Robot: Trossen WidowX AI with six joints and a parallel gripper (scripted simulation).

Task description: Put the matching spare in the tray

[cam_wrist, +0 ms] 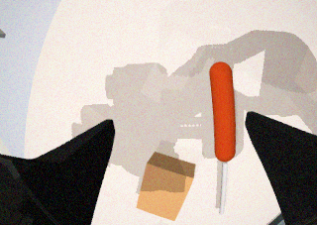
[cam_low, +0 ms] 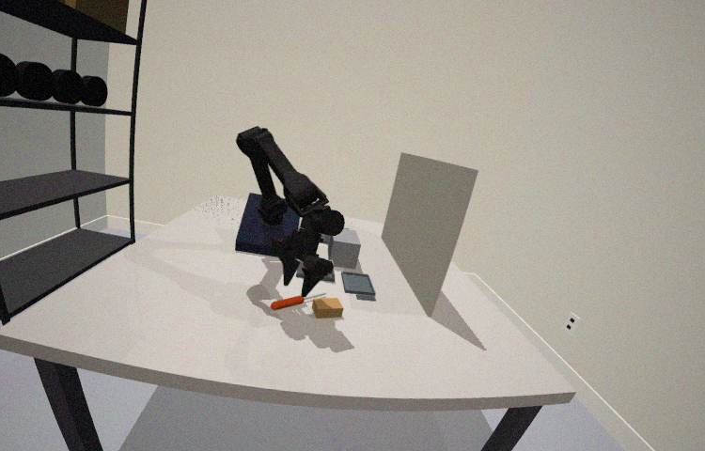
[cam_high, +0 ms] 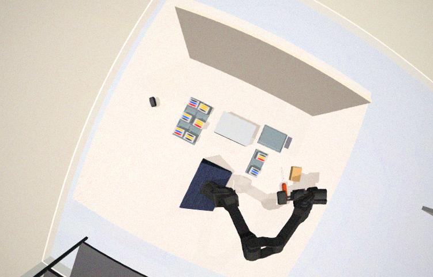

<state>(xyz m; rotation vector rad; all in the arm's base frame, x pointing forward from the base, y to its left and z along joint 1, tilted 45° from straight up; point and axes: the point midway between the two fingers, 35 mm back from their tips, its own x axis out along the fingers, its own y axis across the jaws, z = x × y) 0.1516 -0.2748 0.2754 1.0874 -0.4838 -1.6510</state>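
My gripper [cam_low: 296, 289] [cam_wrist: 182, 122] is open and empty, fingers pointing down above the table near the screwdriver. The tray [cam_high: 272, 138] [cam_low: 357, 283], grey and flat, is empty. A large holder [cam_high: 183, 124] at the left in the top view bears several spares with striped labels, such as a yellow-and-black one [cam_high: 204, 108] and a yellow-and-red one [cam_high: 198, 123]. A smaller holder [cam_high: 256, 164] bears a red-and-yellow unit [cam_high: 261, 156] and a blue-and-black unit [cam_high: 254, 171]. I cannot tell which unit is the mounted one. No printed code is readable.
An orange screwdriver [cam_high: 284, 188] [cam_low: 288, 303] [cam_wrist: 223, 111] and a tan block [cam_high: 295, 173] [cam_low: 327, 307] [cam_wrist: 163, 190] lie below the gripper. A grey box [cam_high: 236, 128] [cam_low: 345, 248] stands between large holder and tray. A tall panel [cam_high: 267, 65] [cam_low: 429, 223] stands behind. A small black object [cam_high: 152, 101] lies far left.
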